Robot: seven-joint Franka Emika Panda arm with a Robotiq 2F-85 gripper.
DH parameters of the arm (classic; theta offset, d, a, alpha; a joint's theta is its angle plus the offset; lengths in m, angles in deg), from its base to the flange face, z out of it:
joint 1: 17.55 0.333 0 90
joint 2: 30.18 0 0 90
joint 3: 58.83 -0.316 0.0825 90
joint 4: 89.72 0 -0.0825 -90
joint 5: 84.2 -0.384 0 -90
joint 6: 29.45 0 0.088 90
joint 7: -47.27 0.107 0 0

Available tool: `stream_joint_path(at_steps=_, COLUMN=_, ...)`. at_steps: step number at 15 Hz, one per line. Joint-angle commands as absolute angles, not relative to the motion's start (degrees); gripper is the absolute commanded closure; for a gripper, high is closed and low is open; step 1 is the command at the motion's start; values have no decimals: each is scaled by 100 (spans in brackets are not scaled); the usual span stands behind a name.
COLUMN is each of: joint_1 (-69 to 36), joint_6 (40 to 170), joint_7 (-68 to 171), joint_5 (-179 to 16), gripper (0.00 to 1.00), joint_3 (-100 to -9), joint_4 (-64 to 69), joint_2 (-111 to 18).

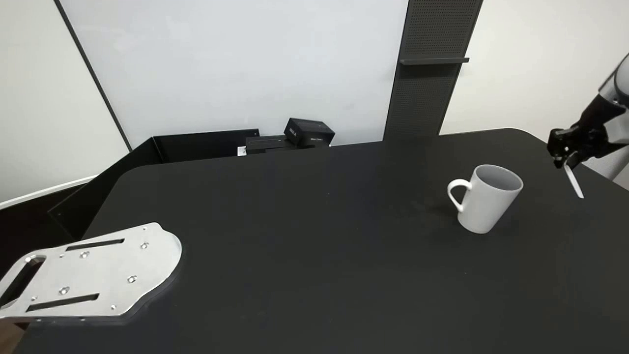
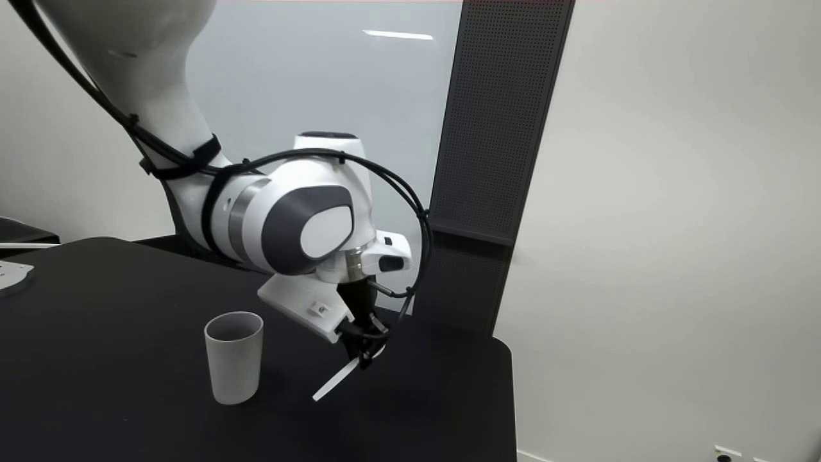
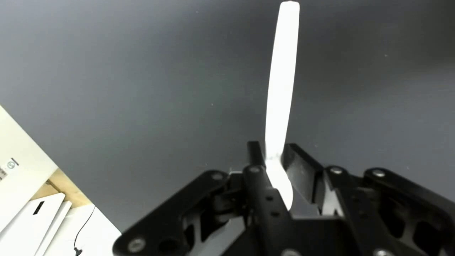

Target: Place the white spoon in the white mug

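The white spoon (image 3: 279,106) is in the gripper (image 3: 274,154), whose fingers (image 3: 300,170) pinch it at the neck, just beside the bowl (image 3: 282,186); its handle (image 3: 282,76) points away from the gripper and slants downward in both exterior views. It is held near the white mug (image 1: 489,204), apart from it. The mug stands upright on the black table (image 1: 304,250), its loop handle (image 1: 450,190) on the side away from the gripper in an exterior view. Well apart from the mug lies a slotted metal plate (image 1: 108,270). Beyond the table are a black box (image 1: 309,132), a whiteboard (image 1: 236,64) and a dark perforated panel (image 1: 437,29) with a narrow ledge (image 1: 434,61)
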State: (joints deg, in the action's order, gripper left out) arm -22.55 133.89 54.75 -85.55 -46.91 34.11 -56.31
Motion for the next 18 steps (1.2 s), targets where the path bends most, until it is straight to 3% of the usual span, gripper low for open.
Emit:
stream_joint_path(at_steps=1, joint_1=-1877, joint_6=13983, joint_7=6213, joint_5=-8643, gripper=94, joint_3=-4599, joint_4=3688, joint_2=-5210)
stream_joint_path(at_steps=10, joint_1=-411, joint_6=15897, joint_7=6912, joint_5=-8716, gripper=94, joint_3=-3855, joint_4=4377, joint_2=-4909)
stream_joint_path(at_steps=18, joint_1=2138, joint_6=16971, joint_7=6317, joint_5=-9721, gripper=94, joint_3=-2095, joint_4=5053, joint_2=-5290)
